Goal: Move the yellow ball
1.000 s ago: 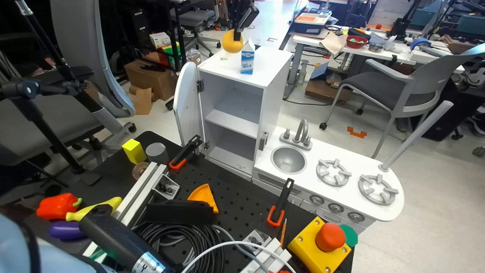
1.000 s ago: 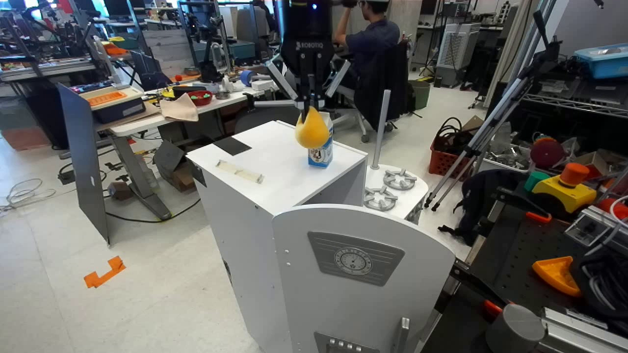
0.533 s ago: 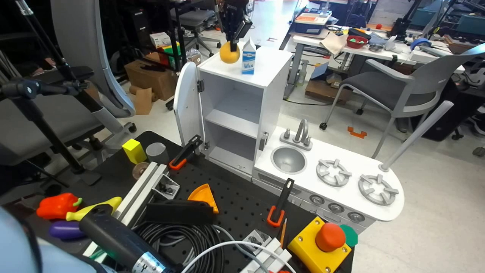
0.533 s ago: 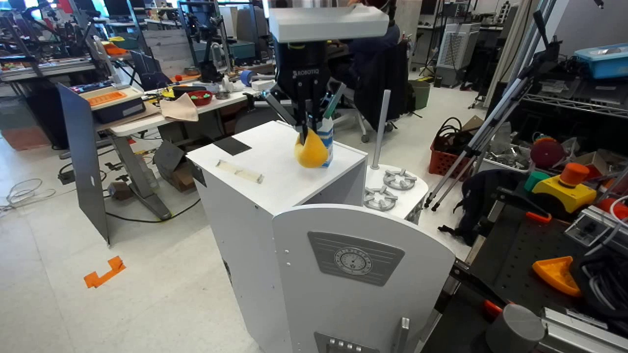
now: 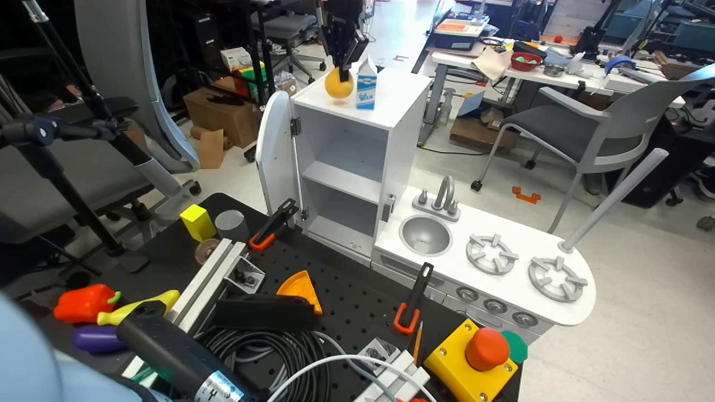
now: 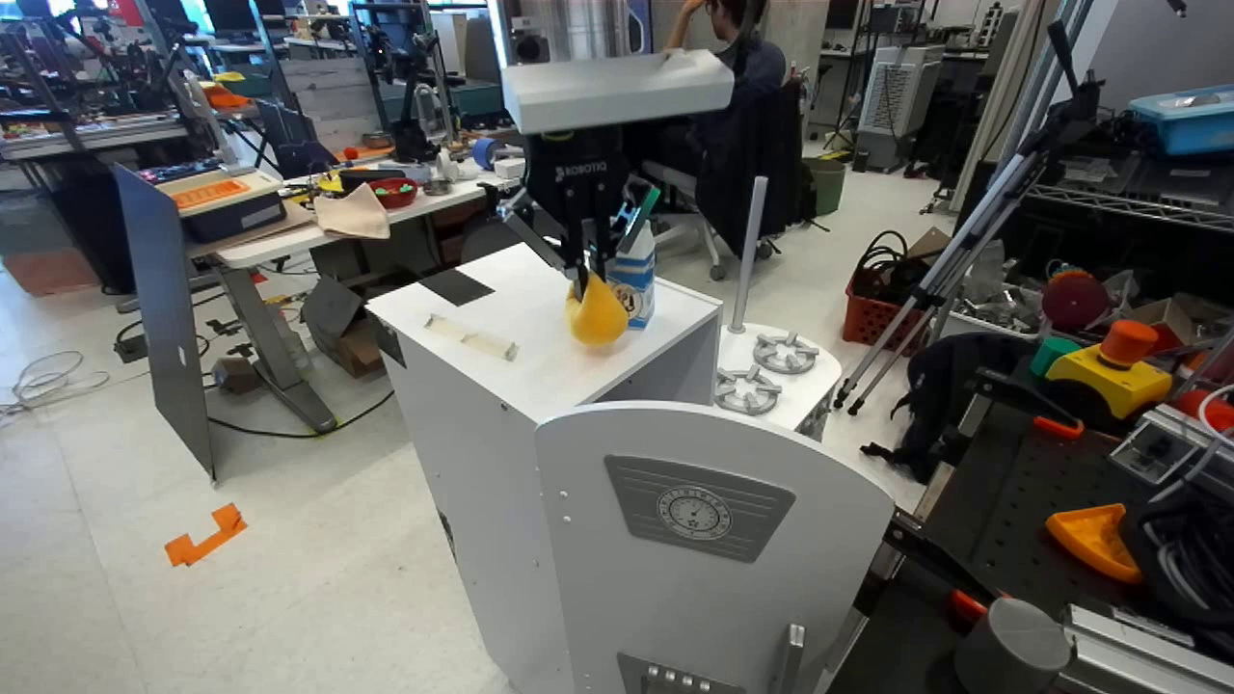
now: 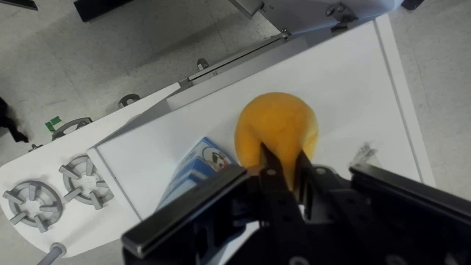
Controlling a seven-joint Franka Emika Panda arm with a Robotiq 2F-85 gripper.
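The yellow ball (image 5: 337, 86) is pinched between the fingers of my gripper (image 7: 282, 148). In the wrist view the ball (image 7: 278, 114) bulges out past the fingertips and is squeezed in where they press. In an exterior view it looks like a teardrop (image 6: 598, 320) under the gripper (image 6: 586, 280). The ball is low over the white cabinet top (image 6: 540, 371), at or just above the surface; I cannot tell whether it touches. A blue-and-white milk carton (image 5: 366, 89) stands upright on the cabinet top, close beside the ball and gripper.
The cabinet door (image 6: 713, 434) hangs open at the front edge. A tape strip (image 6: 472, 337) and dark patch (image 6: 458, 285) lie on the top. A lower counter with sink (image 5: 425, 234) and burners (image 5: 492, 254) adjoins. A black table (image 5: 346, 312) holds clamps, cables and toys.
My gripper has come down with the ball toward the cabinet top, drifting slightly left in both exterior views. The gripper stays shut on the ball. The carton stands about where it was.
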